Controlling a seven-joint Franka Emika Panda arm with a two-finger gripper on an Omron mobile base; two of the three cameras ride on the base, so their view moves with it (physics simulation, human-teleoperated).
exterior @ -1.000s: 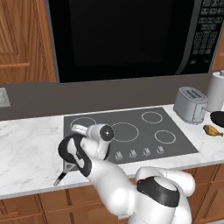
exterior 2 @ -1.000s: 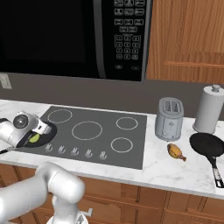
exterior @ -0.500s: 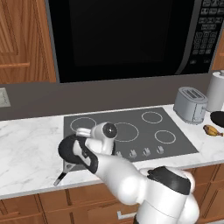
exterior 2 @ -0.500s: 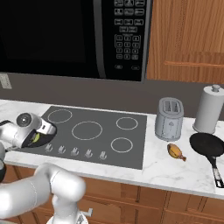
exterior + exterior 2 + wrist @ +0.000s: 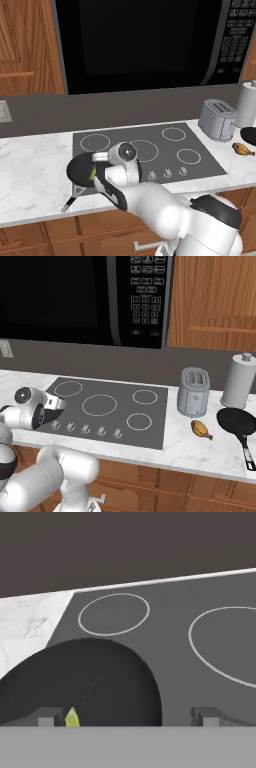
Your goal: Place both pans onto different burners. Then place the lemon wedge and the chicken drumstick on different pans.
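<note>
One black pan (image 5: 85, 682) lies on the front left corner of the cooktop (image 5: 165, 145), its handle (image 5: 68, 204) pointing off toward the counter edge. The yellow-green lemon wedge (image 5: 72, 717) rests in this pan (image 5: 80, 169), just inside my left fingertip (image 5: 47, 714). My gripper (image 5: 126, 716) hovers low over the pan's right half, open, fingers wide apart and holding nothing. The second pan (image 5: 237, 420) sits on the marble at the far right, with the golden-brown drumstick (image 5: 201, 429) to its left. White burner rings (image 5: 114, 613) lie beyond the pan.
A silver toaster (image 5: 194, 392) and a paper towel roll (image 5: 240, 381) stand right of the cooktop. Small silver knobs (image 5: 85, 429) line its front edge. A dark microwave (image 5: 140, 296) hangs above. My white arm (image 5: 150, 200) reaches over the counter front.
My wrist has swung a little to the right over the front left pan. The pan and the lemon wedge have stayed in place.
</note>
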